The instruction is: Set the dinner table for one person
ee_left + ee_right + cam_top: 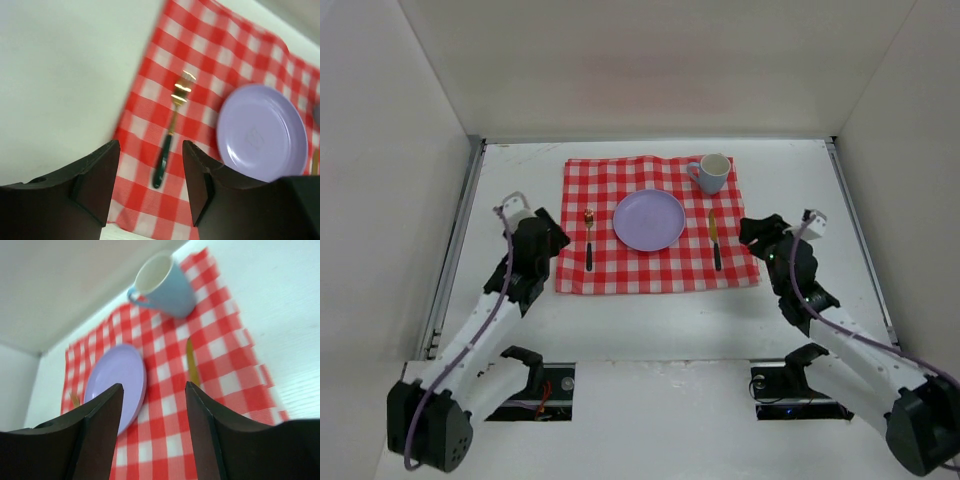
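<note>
Left gripper (551,240) hangs open and empty just outside the left edge of the checked cloth (620,272); the right gripper (753,232) hangs at the opposite edge, jaws also apart and holding nothing. Between them on the dinner table (650,315) sits a lilac plate (649,220). A fork (588,243) lies just ahead of the left fingers, a knife (715,241) just inside the right ones, and a blue mug (711,172) beyond the knife. The setting looks complete; I judge that only pulling the arms back remains, with nothing blocking them.
</note>
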Controlling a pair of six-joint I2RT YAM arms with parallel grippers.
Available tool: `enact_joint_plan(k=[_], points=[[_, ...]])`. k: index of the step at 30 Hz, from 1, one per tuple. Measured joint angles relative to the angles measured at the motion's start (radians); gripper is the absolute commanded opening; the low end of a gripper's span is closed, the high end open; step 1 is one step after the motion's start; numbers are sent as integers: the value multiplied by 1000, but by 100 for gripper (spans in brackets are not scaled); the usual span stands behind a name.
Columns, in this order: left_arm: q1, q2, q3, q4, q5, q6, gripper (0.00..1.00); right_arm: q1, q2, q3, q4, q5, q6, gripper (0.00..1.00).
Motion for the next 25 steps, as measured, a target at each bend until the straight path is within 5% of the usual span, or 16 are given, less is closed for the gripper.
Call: enact_joint_plan(k=[6, 10, 25], points=[[243, -266, -190, -45, -54, -170, 59, -161, -186, -119, -3, 62, 113, 61], [331, -291, -247, -92, -43, -251, 61, -209, -249, -145, -15, 79, 169, 61], [381, -166, -257, -72, 31, -340, 61, -209, -217, -148, -13, 80, 201, 62]])
